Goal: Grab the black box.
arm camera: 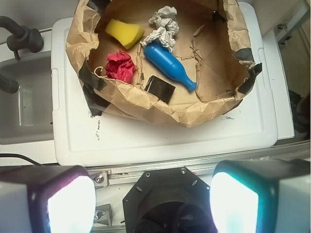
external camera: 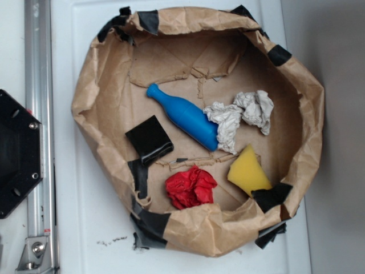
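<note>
Glossy black box with shiny sides, crinkled brown paper nest patched with black tape, smooth blue plastic bottle, crumpled red paper ball, porous yellow sponge, my smooth white table.

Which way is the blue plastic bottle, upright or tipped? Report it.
Tipped. The blue plastic bottle lies on its side inside the brown paper nest, neck toward the rim.

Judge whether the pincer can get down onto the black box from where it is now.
Probably yes. The black box lies uncovered on the paper floor, apart from the blue bottle and red paper ball. The pincer is open, well back.
</note>
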Motion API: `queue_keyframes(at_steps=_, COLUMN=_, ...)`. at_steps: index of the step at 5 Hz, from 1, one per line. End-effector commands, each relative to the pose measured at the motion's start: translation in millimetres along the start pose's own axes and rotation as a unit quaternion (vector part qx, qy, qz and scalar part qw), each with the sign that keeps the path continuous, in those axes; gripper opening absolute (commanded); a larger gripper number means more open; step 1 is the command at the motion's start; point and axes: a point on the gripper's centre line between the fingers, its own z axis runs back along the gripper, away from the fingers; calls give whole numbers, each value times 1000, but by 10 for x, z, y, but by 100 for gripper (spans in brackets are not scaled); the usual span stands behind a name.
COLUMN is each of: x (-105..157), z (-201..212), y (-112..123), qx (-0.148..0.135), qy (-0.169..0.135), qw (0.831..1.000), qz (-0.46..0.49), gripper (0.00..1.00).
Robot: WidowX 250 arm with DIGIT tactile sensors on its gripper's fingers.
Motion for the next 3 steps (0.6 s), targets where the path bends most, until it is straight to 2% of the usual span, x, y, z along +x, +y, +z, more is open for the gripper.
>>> queue_keyframes(at_steps=1, x=0, z=0, y=0, qx=0, qy=0, qw=1000, qz=0, gripper=100)
queue_keyframes(at_steps=2, x=473, z=-351, y=270, qx=-16, qy=-40, qw=997, qz=69, gripper=100)
queue_keyframes(at_steps=3, x=825, z=-686, y=483, qx=-14, qy=-38, qw=992, qz=118, gripper=100)
